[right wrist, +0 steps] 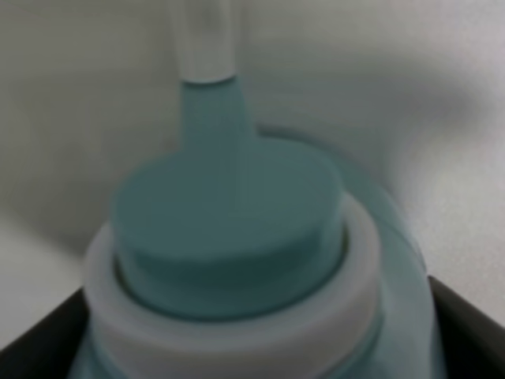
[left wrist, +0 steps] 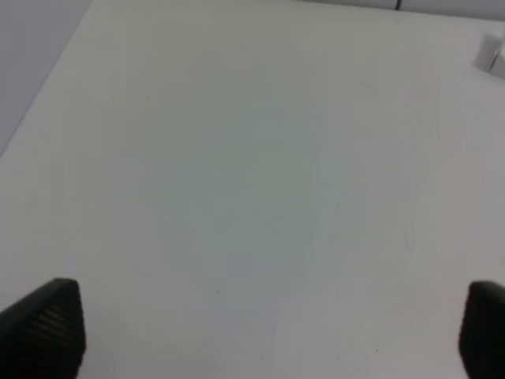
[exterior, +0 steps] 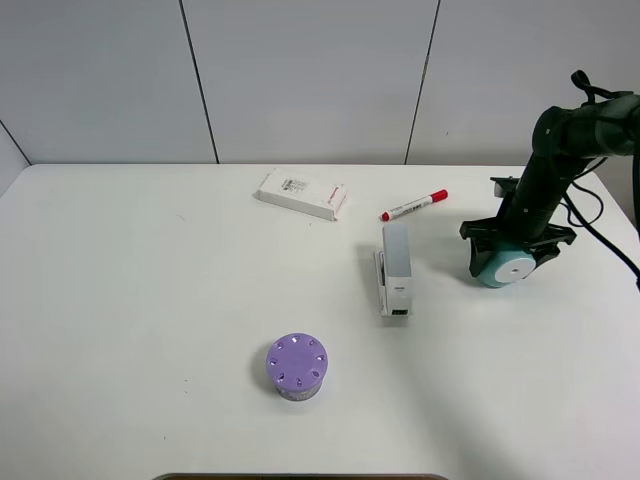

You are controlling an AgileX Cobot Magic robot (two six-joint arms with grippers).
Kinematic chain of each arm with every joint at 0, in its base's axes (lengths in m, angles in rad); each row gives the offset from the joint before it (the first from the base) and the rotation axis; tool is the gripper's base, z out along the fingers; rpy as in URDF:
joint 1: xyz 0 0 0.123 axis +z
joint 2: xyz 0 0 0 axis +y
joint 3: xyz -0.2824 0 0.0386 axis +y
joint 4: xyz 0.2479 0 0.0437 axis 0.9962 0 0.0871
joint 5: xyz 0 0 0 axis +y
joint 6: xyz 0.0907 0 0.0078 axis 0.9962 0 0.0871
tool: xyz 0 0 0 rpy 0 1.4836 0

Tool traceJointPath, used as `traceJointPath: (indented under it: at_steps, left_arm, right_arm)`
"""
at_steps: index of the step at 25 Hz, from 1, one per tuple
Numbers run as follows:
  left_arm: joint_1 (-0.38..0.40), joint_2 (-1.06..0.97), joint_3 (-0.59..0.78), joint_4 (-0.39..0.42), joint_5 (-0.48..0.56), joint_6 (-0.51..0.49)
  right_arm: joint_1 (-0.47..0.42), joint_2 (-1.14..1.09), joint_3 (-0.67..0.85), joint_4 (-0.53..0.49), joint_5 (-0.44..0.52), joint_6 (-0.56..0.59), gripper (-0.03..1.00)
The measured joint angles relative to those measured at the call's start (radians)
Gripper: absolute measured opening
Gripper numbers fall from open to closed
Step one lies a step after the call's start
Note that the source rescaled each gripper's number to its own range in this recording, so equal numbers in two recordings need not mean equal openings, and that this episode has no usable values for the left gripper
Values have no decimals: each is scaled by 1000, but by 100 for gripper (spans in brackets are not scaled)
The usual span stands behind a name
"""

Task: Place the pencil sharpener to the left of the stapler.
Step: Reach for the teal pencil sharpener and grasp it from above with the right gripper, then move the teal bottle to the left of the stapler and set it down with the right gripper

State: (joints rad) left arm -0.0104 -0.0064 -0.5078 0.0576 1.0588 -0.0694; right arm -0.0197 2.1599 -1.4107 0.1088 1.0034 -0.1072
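The teal pencil sharpener (exterior: 505,268) with its white round face sits at the right of the table, to the right of the grey and white stapler (exterior: 396,268). My right gripper (exterior: 515,250) comes down over it, one black finger on each side. In the right wrist view the pencil sharpener (right wrist: 237,237) fills the frame, blurred, and the black fingers (right wrist: 39,339) press against its sides at the lower corners. My left gripper (left wrist: 268,332) is open over bare table, far from both objects and out of the exterior high view.
A purple cylinder (exterior: 297,367) with holes on top stands near the front centre. A flat white box (exterior: 301,194) and a red-capped marker (exterior: 414,205) lie behind the stapler. The table's right edge is close to the right arm.
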Motion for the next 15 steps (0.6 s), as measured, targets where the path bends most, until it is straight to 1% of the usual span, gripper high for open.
traceJointPath:
  at_steps: [1, 15]
  left_arm:
    - [0, 0, 0, 0, 0, 0]
    - [0, 0, 0, 0, 0, 0]
  right_arm:
    - [0, 0, 0, 0, 0, 0, 0]
    - [0, 0, 0, -1, -2, 0, 0]
